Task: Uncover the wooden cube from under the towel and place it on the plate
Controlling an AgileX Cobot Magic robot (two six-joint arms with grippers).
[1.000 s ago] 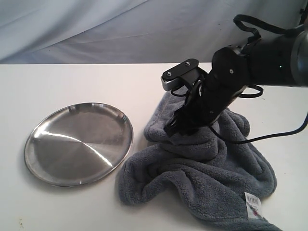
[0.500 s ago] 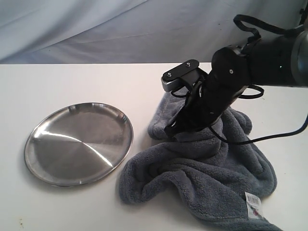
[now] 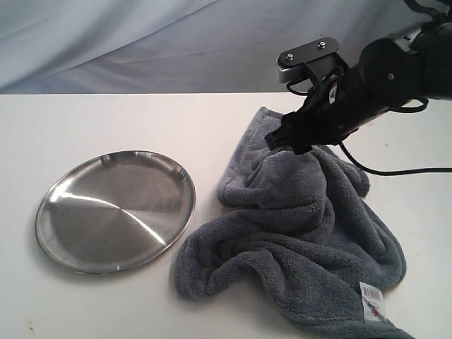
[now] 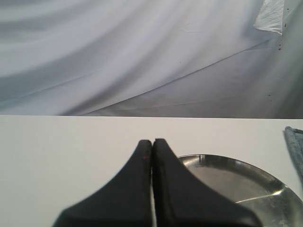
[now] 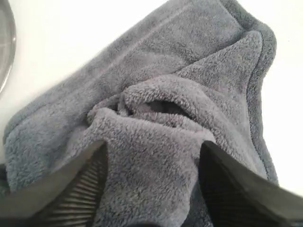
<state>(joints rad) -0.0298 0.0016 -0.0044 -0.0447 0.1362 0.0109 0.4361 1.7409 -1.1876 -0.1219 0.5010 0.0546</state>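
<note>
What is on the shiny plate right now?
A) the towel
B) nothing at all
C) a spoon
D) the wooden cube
B: the plate shows only bare, shiny steel, and the towel lies bunched up beside it, not on it.

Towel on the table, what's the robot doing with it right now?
The right gripper is over the towel with a bunched fold between its fingers, drawn up in a peak; whether the fold is truly pinched is unclear. No wooden cube shows yet. The plate beside the towel is bare, and the left gripper hangs shut near it, holding nothing.
</note>
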